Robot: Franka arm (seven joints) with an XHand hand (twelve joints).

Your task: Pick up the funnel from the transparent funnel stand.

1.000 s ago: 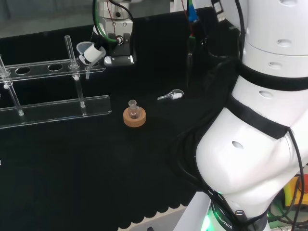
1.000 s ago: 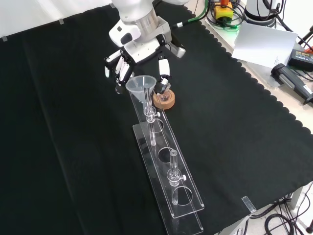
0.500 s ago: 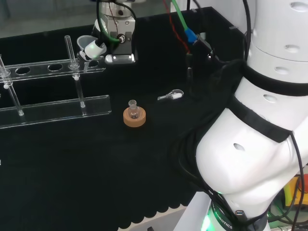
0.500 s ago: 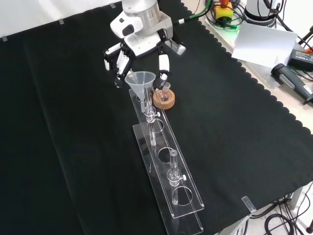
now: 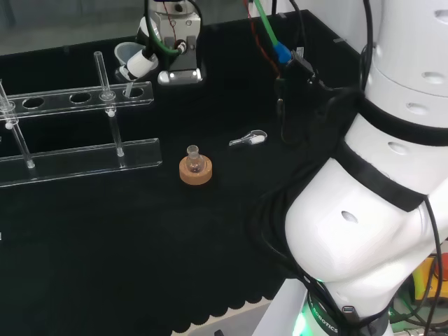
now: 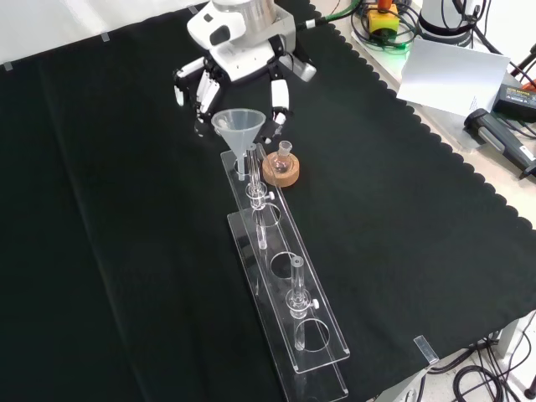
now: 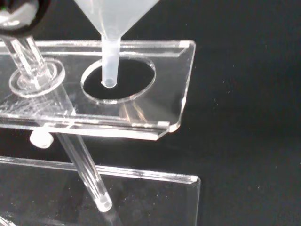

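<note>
A: Head view. Where is the funnel (image 5: 128,54) relative to the hand (image 5: 162,42)?

B: Funnel sits at the hand's left side, a white finger (image 5: 140,64) against its cone. It is above the right end of the stand (image 5: 70,98). The stem can be made out here.

A: Front view?

B: Funnel (image 6: 239,127) is upright, long axis vertical, cone mouth up. The hand (image 6: 239,38) is behind and above it, fingers (image 6: 201,92) curled down on the left of the cone, thumb (image 6: 278,99) on the right. So the cone lies between them; I judge it pinched, though contact is hard to see. Stem points down toward the end hole of the stand (image 6: 285,276). Flask on cork ring (image 6: 282,169) is just beside it, to the right.

A: Wrist view?

B: Stem tip (image 7: 109,80) hangs at about the level of the hole (image 7: 118,81), centred, touching no edge. Whether it is fully clear of the plate I cannot tell.

A: What does the next move turn on?

B: Judgement: lift straight along the stem axis, so the tip does not catch the rim.
</note>
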